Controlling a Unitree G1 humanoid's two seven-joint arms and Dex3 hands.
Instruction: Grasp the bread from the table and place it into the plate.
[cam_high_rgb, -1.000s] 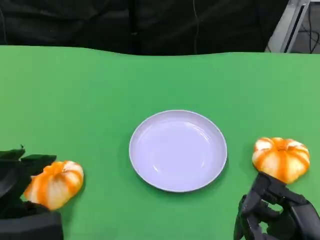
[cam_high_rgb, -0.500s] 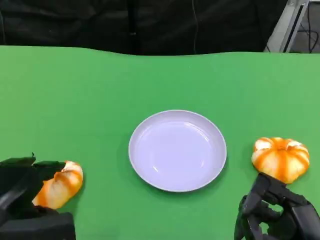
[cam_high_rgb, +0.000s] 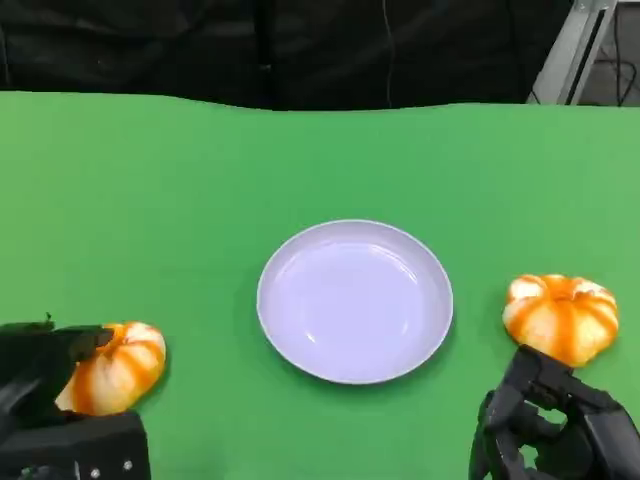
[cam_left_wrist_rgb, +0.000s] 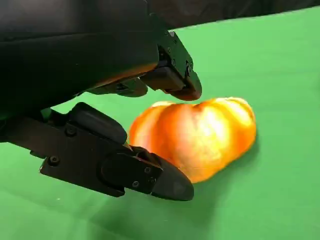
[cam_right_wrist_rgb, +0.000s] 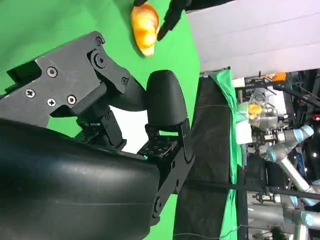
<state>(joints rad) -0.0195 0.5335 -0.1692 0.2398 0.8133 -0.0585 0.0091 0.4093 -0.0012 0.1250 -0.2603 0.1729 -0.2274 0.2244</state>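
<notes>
**Left hand brackets a bun, not yet gripping**

The white plate (cam_high_rgb: 355, 301) sits mid-table. The left bread bun (cam_high_rgb: 113, 367) rests on the green table (cam_high_rgb: 200, 200), the left hand (cam_high_rgb: 45, 385) spread around it, fingers (cam_left_wrist_rgb: 170, 182) apart. Closing unevenly could squash or roll it away. The right hand (cam_high_rgb: 555, 425) holds nothing, fingers curled, near the other bun (cam_high_rgb: 562, 316).
</notes>
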